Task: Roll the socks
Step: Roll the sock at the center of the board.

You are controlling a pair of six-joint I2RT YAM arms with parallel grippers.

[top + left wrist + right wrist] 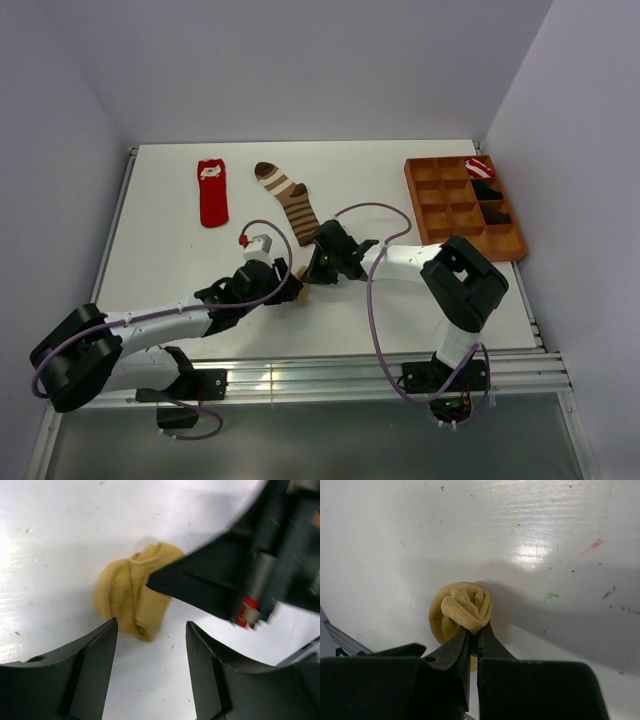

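left end effector (151, 626): apart, low beside mustard sock (125, 597) | right end effector (474, 632): clamped on it

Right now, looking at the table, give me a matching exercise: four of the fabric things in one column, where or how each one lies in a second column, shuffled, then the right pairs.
Column one
1. mustard-yellow fabric sock
2. red fabric sock with a white mark
3. brown-and-tan striped sock
4. red-and-white striped rolled bundle

Column two
A. in a far corner compartment of the wooden tray
B. rolled up, pinched by the right gripper
C. flat, at the back left of the white table
D. flat, slanted, back middle of the table

Pairs: 1-B, 2-C, 3-D, 4-A
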